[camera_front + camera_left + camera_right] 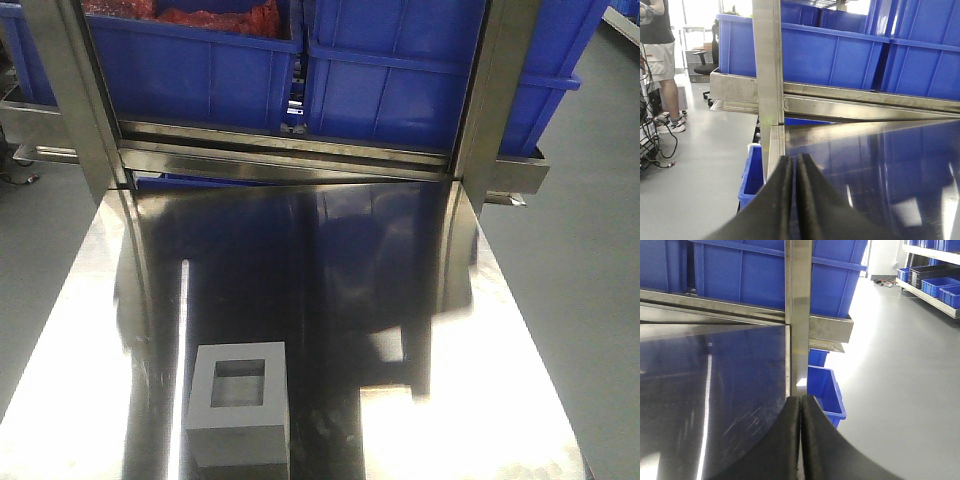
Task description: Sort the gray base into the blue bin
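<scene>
Pre-grasp: your left hand (pixel 792 200) and right hand (pixel 801 440) are sitting closed, empty; the gray base (pixel 238 415) is awaiting your opened approach.

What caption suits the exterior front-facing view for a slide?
Lone gray base on the steel table, recess up, before blue bins.

Front cam sits up high, tilted down the steel bench (pixel 330 280) toward the blue bins (pixel 400 80) at the back. Each wrist cam rides low, right behind the left claw (pixel 794 200) or right claw (pixel 801 440), skimming its bench edge; all three catch those bins.
</scene>
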`<state>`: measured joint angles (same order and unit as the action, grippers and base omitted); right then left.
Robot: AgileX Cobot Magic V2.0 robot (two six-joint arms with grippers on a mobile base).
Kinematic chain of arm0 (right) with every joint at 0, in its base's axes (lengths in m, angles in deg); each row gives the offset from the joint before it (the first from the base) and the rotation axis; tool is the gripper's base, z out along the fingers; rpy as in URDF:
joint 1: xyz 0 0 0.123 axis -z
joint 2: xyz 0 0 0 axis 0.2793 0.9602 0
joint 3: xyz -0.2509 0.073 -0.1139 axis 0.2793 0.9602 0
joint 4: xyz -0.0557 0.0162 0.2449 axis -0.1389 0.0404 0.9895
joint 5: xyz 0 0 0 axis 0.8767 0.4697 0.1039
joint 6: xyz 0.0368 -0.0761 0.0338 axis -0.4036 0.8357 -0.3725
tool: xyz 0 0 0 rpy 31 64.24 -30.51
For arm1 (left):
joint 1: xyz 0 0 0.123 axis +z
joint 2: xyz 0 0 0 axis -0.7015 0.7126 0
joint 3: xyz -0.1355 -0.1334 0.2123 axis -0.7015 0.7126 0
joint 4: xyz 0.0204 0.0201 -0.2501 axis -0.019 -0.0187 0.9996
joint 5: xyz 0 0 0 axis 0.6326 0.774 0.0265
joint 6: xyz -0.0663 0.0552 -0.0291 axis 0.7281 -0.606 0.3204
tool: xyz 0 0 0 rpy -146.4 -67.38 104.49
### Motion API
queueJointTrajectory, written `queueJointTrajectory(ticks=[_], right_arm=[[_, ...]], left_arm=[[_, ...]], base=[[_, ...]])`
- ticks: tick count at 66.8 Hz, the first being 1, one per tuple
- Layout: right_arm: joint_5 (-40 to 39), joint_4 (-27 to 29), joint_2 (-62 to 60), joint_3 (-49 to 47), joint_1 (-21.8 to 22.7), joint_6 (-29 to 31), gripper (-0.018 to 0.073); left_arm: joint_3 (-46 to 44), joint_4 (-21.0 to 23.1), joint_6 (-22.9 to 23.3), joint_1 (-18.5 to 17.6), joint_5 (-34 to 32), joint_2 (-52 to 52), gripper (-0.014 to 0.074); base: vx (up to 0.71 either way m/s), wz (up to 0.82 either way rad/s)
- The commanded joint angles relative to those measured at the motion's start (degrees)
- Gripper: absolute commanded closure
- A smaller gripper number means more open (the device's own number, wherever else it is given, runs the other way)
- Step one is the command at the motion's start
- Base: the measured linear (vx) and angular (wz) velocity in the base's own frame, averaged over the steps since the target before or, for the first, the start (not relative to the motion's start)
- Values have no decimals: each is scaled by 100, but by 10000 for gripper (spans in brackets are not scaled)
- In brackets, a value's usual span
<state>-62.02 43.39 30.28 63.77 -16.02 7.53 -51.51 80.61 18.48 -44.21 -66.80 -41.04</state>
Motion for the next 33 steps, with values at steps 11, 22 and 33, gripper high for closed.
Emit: queueJointTrajectory(ticks=[11,22,33], right_arm=[[-459,-49,-42,32,10,69,564],[-453,-49,-42,32,10,69,564],[-453,-49,-42,32,10,69,564]], left_arm=[[-67,37,4,-34,-407,-93,603],[-67,37,4,-34,-407,-93,603],[-67,37,4,-34,-407,-93,603]], base=[[0,0],[0,0],[0,0]])
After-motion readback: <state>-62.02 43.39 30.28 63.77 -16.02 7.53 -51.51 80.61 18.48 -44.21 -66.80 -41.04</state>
